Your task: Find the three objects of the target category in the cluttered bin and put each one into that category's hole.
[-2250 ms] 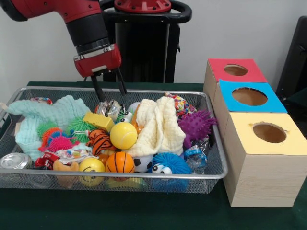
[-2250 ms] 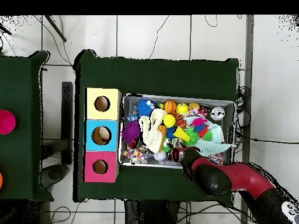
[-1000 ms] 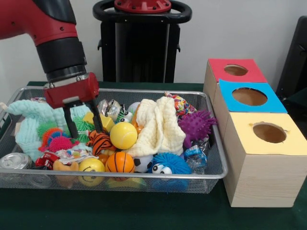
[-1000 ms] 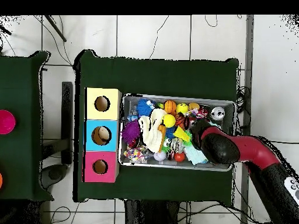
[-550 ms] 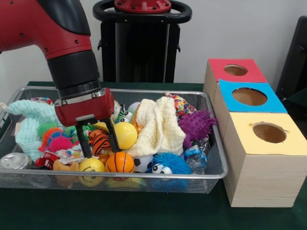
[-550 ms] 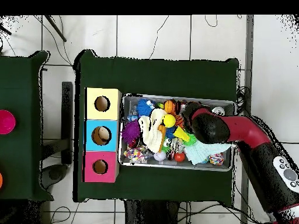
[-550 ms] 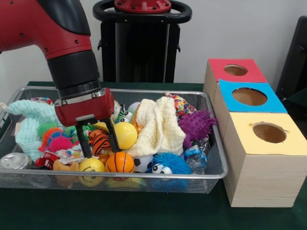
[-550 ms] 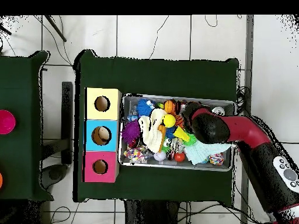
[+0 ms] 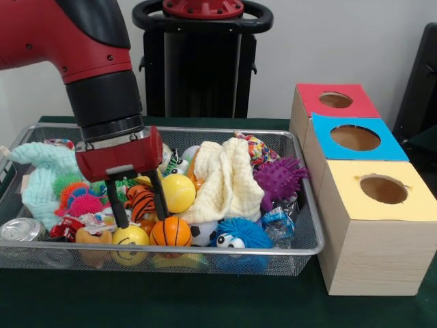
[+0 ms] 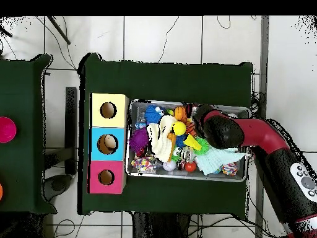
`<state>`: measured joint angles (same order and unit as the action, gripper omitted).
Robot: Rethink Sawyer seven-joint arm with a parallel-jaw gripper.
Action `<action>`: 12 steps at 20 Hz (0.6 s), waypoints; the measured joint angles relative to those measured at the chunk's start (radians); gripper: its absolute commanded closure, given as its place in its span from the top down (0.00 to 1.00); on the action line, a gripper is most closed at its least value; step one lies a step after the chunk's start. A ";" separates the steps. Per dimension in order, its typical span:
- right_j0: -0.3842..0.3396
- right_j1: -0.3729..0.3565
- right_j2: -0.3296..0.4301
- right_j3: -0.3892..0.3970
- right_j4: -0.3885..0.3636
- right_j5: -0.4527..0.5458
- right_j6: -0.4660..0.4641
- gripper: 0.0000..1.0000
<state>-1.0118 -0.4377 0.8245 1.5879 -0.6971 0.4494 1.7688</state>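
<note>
Hovering at the frame's lower left, the hand (image 9: 137, 204) spreads wide astride the tiger-striped toy (image 9: 141, 201) in the bin (image 9: 300, 242).

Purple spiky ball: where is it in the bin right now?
In the front view, the purple spiky ball sits at the bin's right end, beside the cream cloth and above the blue fuzzy ball.

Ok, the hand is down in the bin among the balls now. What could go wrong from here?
The open hand straddles the tiger-striped toy, which sits tight against the yellow ball and basketball; closing may pinch a neighbour or push the uneven toy aside. The fingers also reach low near the wrappers, so one could snag and ride up. The arm hides this corner in the overhead view, so checking the grasp is hard.
</note>
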 measured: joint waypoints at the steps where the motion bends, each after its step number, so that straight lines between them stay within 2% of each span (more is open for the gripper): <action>1: 0.000 -0.003 -0.002 0.000 0.000 0.000 0.000 1.00; 12: -0.015 -0.043 -0.029 0.000 0.000 0.000 0.000 1.00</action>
<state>-1.0269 -0.4806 0.7951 1.5883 -0.6969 0.4494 1.7688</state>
